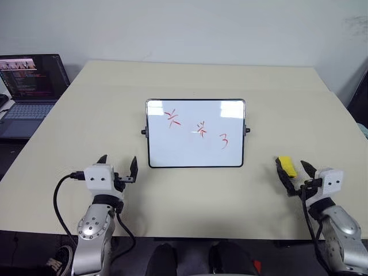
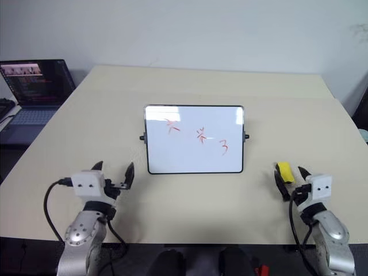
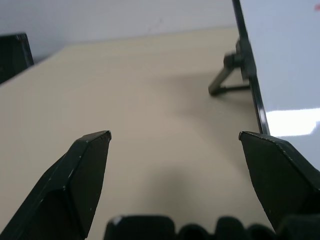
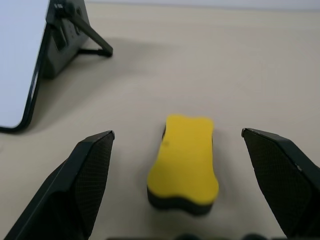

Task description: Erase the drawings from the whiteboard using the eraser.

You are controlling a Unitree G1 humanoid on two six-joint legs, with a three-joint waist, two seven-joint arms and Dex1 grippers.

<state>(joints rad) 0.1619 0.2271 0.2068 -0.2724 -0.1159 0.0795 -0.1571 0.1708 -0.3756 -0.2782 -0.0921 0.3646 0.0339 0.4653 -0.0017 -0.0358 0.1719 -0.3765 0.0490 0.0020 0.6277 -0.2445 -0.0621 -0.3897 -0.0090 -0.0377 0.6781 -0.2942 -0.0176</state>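
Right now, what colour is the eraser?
The eraser is yellow on top with a dark underside, clearest in the right wrist view.

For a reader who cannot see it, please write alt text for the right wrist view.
A small yellow block eraser with a dark underside lies on the beige table, between the open black fingers of the right gripper but untouched. Beside it stands the white black-framed whiteboard on its folding stand.

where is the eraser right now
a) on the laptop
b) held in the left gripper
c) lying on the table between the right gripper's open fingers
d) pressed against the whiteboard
c: the eraser lies flat on the table, with the right gripper open around it, not touching.
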